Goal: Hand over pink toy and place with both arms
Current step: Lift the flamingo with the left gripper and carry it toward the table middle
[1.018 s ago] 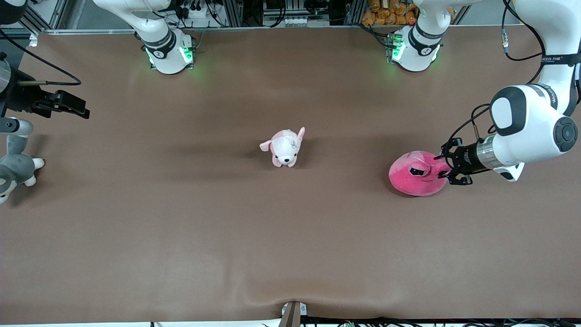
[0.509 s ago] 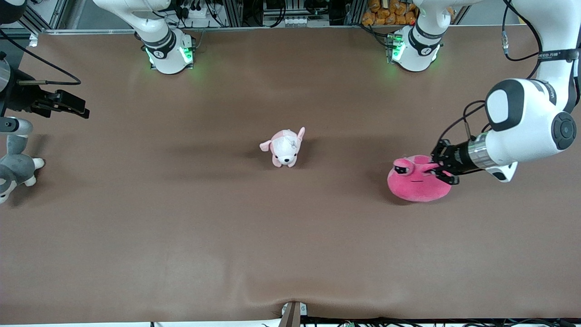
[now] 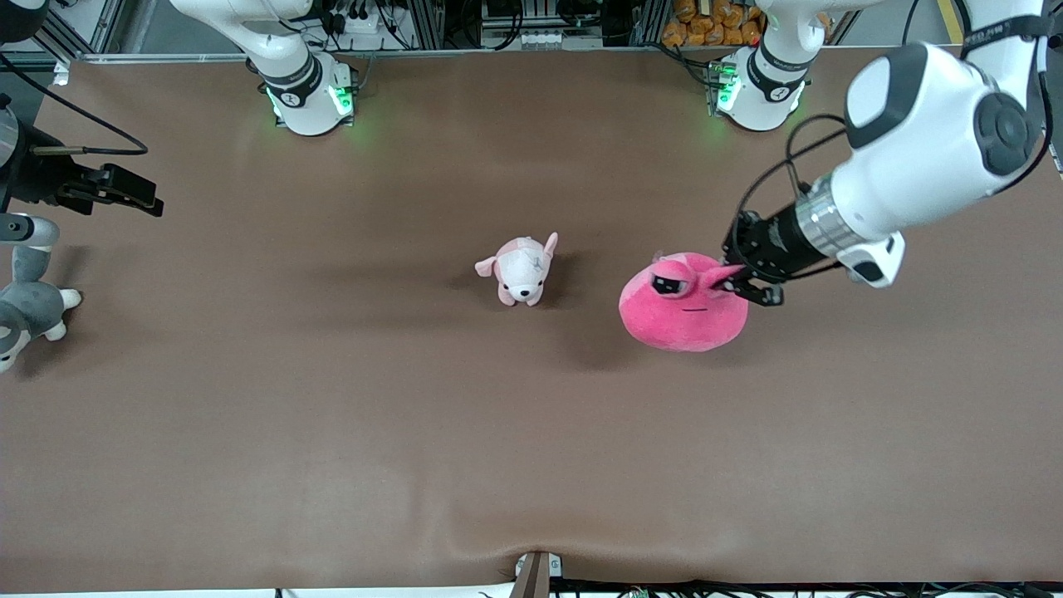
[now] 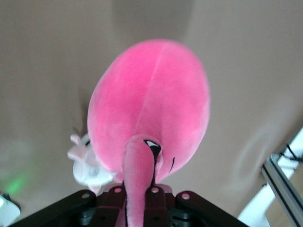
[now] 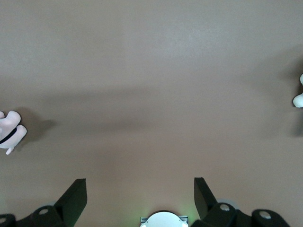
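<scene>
Brown table [image 3: 332, 399]; left claw [image 3: 742, 267] pinching round hot-pink toy [image 3: 681, 307], half-lidded eyes; right claw [image 5: 140, 198] spread, empty.

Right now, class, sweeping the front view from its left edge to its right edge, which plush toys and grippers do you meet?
Grey-and-white plush animal → right gripper → pale pink-and-white puppy plush → hot-pink dome-shaped plush → left gripper pinching it.
</scene>
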Tool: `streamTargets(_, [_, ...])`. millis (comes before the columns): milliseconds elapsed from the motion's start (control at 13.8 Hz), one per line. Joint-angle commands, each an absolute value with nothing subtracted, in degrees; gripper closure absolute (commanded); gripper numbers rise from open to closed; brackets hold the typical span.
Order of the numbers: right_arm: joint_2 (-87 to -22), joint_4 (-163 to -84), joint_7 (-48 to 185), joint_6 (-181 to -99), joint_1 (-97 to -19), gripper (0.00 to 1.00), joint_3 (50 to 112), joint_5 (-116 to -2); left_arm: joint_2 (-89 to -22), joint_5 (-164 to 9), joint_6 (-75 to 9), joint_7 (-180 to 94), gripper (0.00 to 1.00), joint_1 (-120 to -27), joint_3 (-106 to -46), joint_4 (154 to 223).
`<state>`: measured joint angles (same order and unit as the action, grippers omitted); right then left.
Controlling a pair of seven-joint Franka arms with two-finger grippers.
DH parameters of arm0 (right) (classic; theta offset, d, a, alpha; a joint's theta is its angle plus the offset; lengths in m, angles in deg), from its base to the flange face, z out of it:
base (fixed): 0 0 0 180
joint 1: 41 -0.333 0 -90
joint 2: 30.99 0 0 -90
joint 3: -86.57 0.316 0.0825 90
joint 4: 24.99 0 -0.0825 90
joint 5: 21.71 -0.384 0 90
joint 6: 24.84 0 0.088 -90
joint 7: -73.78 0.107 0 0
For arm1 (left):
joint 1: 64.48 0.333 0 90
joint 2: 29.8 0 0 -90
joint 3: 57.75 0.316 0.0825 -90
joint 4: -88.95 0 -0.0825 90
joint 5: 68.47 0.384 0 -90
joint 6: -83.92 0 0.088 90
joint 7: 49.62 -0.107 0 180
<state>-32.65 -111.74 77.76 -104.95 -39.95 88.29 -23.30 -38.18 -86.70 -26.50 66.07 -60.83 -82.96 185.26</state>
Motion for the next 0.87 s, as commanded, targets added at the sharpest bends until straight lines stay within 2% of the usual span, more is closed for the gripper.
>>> streamTargets(0, [-32.5, -111.2, 81.8, -104.6, -40.0, 0.0, 88.2, -24.5, -38.8, -87.5, -25.3, 69.9, 1.0, -60.3, -87.2, 181.0])
streamTargets(291, [-34.0, -110.9, 94.0, -104.5, -39.9, 0.0, 88.1, -30.5, -40.3, -88.2, -25.4, 75.9, 1.0, -61.0, -92.0, 175.1])
streamTargets(655, [-34.7, -110.3, 109.2, -104.6, -42.9, 0.0, 88.2, -34.5, -40.5, -91.0, -26.5, 80.4, 1.0, -64.6, -93.4, 174.6])
streamTargets(800, [-34.8, -110.0, 113.0, -104.8, -45.2, 0.0, 88.2, -35.2, -40.6, -91.7, -29.7, 81.1, 1.0, -67.2, -93.4, 174.7])
